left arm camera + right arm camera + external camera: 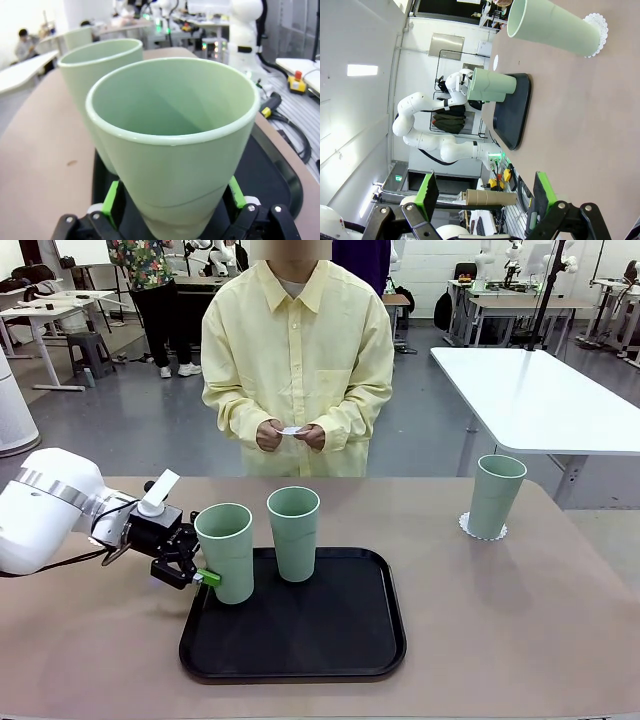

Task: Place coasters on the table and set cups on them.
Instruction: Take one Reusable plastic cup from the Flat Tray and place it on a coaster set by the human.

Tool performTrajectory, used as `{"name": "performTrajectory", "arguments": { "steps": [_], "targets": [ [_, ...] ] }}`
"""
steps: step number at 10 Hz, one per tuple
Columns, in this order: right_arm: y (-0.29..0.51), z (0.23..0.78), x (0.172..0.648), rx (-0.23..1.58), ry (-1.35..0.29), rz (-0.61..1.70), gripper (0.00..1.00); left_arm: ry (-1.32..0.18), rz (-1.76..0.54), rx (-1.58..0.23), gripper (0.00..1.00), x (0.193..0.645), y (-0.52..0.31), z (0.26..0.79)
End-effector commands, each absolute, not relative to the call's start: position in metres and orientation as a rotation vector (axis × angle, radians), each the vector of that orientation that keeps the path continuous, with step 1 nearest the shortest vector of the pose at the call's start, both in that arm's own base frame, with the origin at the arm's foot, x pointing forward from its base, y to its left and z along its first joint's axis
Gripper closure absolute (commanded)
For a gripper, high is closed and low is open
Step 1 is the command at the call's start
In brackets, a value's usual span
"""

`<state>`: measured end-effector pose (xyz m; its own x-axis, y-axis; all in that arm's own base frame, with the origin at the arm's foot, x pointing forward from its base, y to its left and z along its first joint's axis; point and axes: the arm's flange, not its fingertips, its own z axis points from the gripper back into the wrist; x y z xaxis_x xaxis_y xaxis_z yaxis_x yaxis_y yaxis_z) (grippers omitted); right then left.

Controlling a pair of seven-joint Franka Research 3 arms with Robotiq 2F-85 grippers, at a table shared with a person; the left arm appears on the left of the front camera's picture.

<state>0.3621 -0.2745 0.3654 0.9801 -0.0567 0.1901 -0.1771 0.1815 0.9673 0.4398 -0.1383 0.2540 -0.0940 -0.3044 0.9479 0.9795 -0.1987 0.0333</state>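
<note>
Two mint-green cups stand on the black tray (300, 645). My left gripper (205, 575) is open, its green pads on either side of the lower part of the left cup (226, 550). In the left wrist view this cup (175, 145) fills the gap of my left gripper (172, 200), with the second cup (95, 65) behind it. The second cup (294, 532) stands free at the tray's back. A third cup (496, 495) rests on a lacy white coaster (483, 531) on the table (520, 620). The person's hands hold another coaster (291, 430). My right gripper (485, 200) is open above the table with nothing between its fingers.
The person stands at the far edge, facing the tray. A white rectangular table (540, 390) stands behind at the right. Bare tabletop lies between the tray and the cup on its coaster (552, 27), and to the tray's left.
</note>
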Motion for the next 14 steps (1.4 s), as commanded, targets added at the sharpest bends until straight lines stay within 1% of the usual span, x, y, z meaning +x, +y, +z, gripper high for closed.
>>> {"name": "performTrajectory", "arguments": {
  "steps": [1,3,6,8,9,10,11,12,13,14],
  "targets": [
    [-0.275,0.365,0.362,1.386,-0.199,0.083,0.00,-0.970,-1.483,-1.037,0.00,0.438,-0.148,0.247],
    [-0.275,0.365,0.362,1.386,-0.199,0.083,0.00,-0.974,-1.442,-1.048,0.00,0.436,-0.157,0.245],
    [-0.275,0.365,0.362,1.386,-0.199,0.083,0.00,-0.936,-1.445,-1.090,0.00,0.434,-0.163,0.241],
    [-0.275,0.365,0.362,1.386,-0.199,0.083,0.00,-0.935,-1.459,-1.111,0.00,0.433,-0.163,0.239],
    [-0.275,0.365,0.362,1.386,-0.199,0.083,0.00,-0.946,-1.489,-1.121,0.60,0.432,-0.162,0.239],
    [-0.275,0.365,0.362,1.386,-0.199,0.083,0.00,-0.947,-1.488,-1.120,0.60,0.431,-0.161,0.239],
    [-0.275,0.365,0.362,1.386,-0.199,0.083,0.00,-0.950,-1.488,-1.116,1.00,0.431,-0.161,0.240],
    [-0.275,0.365,0.362,1.386,-0.199,0.083,0.00,-0.952,-1.486,-1.119,0.65,0.430,-0.160,0.242],
    [-0.275,0.365,0.362,1.386,-0.199,0.083,0.00,-0.954,-1.488,-1.118,1.00,0.428,-0.157,0.245],
    [-0.275,0.365,0.362,1.386,-0.199,0.083,0.00,-0.918,-1.508,-1.108,1.00,0.423,-0.151,0.252]
  ]
}}
